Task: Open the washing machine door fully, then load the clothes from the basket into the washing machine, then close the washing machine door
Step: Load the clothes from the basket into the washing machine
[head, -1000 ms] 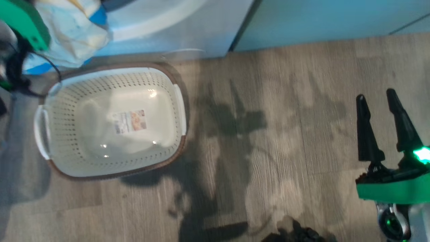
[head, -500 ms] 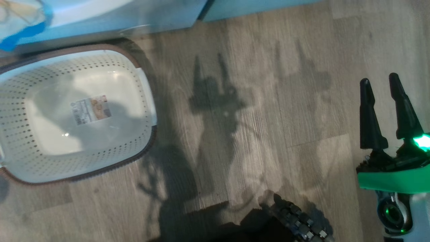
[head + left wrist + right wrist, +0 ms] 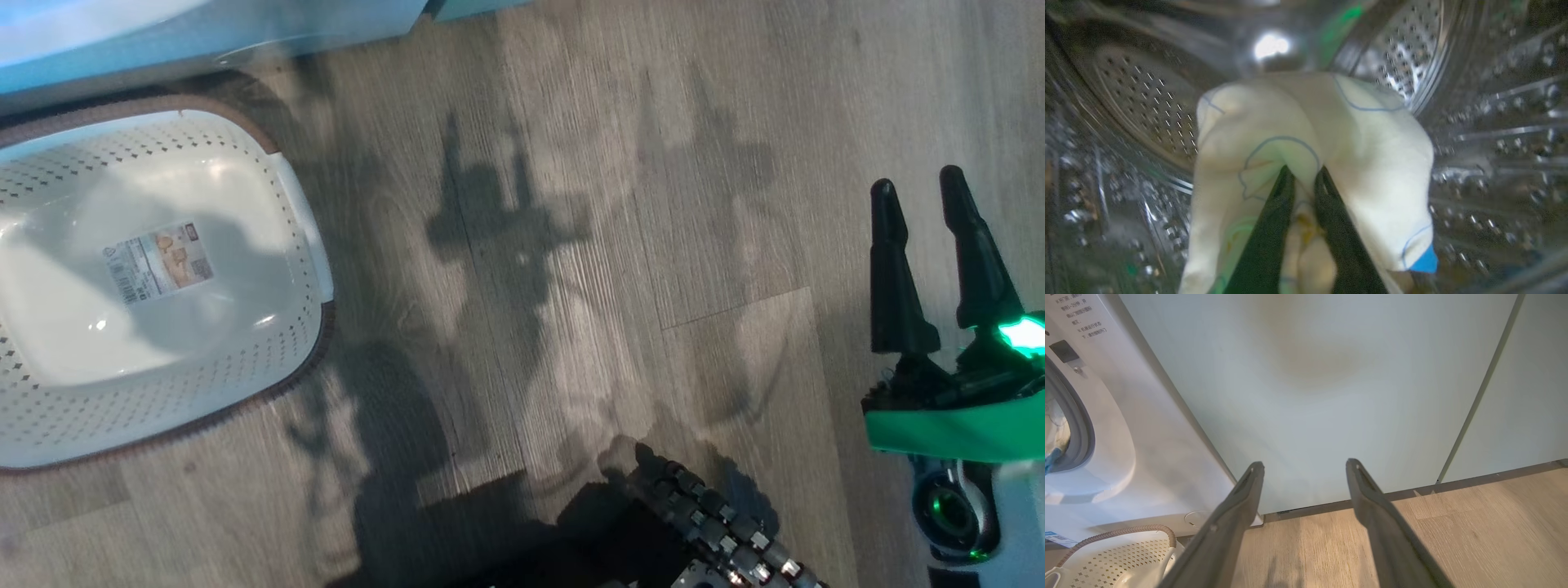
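Item: clothes [image 3: 1372, 143]. Loc.: inside drum [image 3: 1139, 98] of washing machine [image 3: 1126, 428], bunched straight ahead of left gripper [image 3: 1303, 171], w/ fingers pinching a fold. Right gripper [image 3: 914, 181] spread, empty, well apart over floor. Basket [image 3: 298, 269] bare. Left arm nearer; est. release next

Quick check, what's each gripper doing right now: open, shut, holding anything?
Left gripper: shut on the clothes, inside the washing machine drum.
Right gripper: open, holding nothing.
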Tool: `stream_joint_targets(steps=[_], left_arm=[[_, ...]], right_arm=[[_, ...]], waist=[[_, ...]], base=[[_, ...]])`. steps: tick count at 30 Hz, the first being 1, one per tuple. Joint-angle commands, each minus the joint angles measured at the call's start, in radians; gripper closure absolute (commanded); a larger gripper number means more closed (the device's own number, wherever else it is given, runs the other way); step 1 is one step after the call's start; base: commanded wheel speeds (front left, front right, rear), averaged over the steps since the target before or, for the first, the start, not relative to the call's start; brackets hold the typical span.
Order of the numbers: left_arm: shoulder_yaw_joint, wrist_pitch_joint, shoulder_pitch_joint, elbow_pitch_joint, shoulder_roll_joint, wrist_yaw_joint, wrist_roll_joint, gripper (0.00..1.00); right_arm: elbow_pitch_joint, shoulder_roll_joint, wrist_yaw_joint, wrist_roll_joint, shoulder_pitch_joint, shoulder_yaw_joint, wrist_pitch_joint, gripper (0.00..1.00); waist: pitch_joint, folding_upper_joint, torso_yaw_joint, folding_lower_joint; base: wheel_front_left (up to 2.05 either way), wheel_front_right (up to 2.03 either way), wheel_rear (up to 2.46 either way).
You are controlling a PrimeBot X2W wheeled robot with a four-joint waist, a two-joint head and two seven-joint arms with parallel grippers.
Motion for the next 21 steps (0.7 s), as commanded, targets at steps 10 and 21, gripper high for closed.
stream_joint_targets(steps=[10,21], left_arm=[[-0.006,-0.154,-0.106,0.097,0.044,0.006,0.054,1.00],[0.003,-0.055,-0.114,0.211,0.002,0.023,-0.002,0.00]], right_arm=[[-0.036,-0.012,-0.003,0.009,-0.003,0.014,-0.005,0.00],[-0.030,-0.012,-0.003,0.006,-0.016,0.004,-0.005,0.00]], waist=[[0.018,0.0000,0.006,-0.0001],[0.026,0.0000,0.019,-0.0001]], base=[[0.00,0.00,0.00],[0.00,0.00,0.00]])
